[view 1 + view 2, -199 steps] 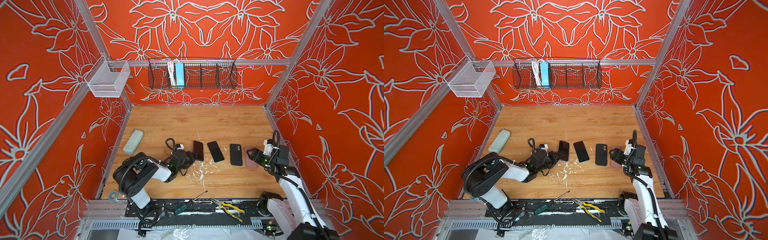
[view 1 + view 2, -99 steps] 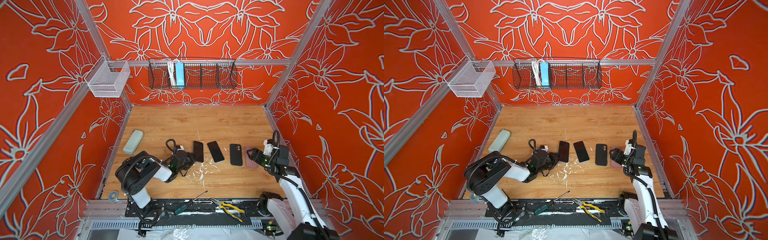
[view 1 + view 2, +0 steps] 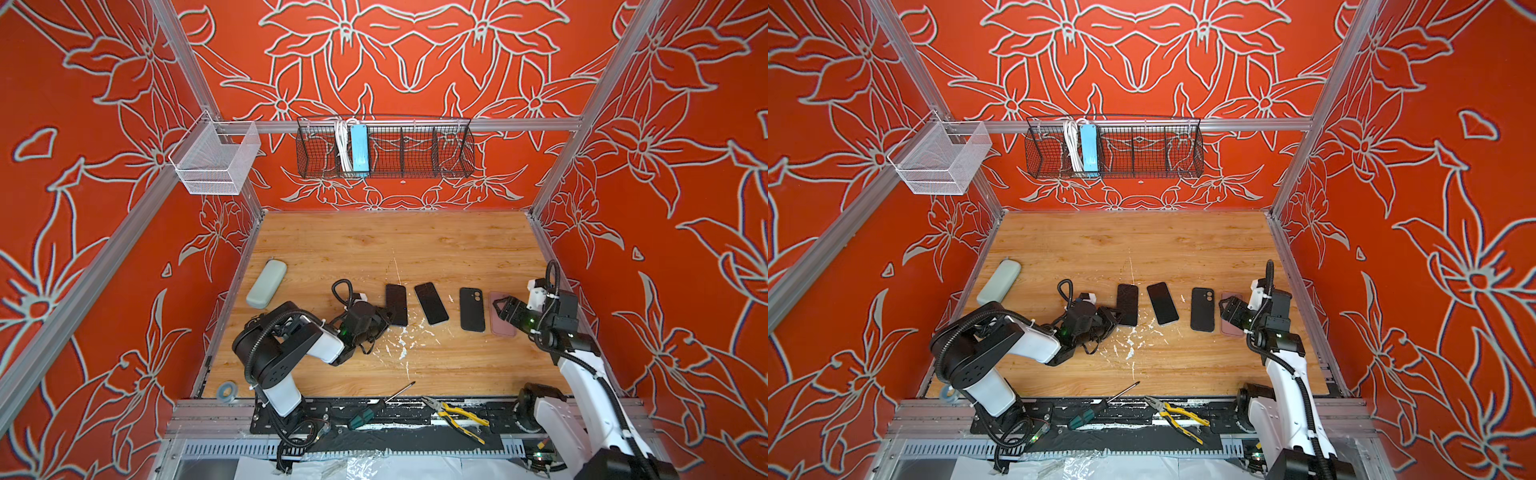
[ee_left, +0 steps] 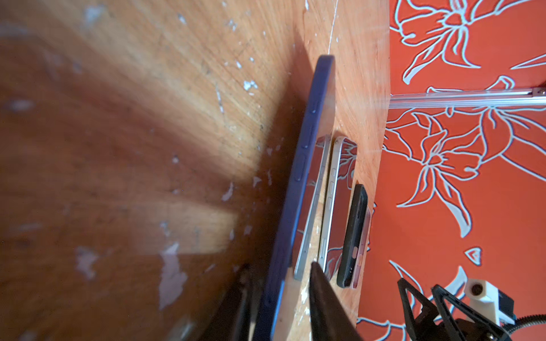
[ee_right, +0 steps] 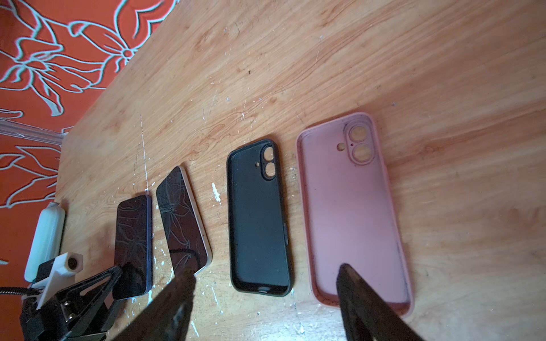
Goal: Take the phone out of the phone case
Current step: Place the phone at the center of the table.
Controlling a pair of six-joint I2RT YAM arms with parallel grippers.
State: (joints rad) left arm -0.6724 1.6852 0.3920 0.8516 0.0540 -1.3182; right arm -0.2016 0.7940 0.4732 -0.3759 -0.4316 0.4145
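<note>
A bare phone with a dark blue frame lies flat, leftmost in a row of four things on the wooden table. My left gripper is low at its near end. Its jaws stand either side of the phone's edge, and one finger is clear of it. To the right lie a bare silver-edged phone, an empty black case and an empty pink case. My right gripper hangs open over the near ends of these two cases and holds nothing.
A pale green pouch lies at the left wall. A tape roll, screwdriver and yellow pliers lie along the front rail. A black wire basket and a white mesh basket hang on the walls.
My left gripper's jaws have parted at the near end of the phone, and the left arm's elbow has shifted a little. The phone has shifted slightly toward the front, and my right arm has stayed put.
</note>
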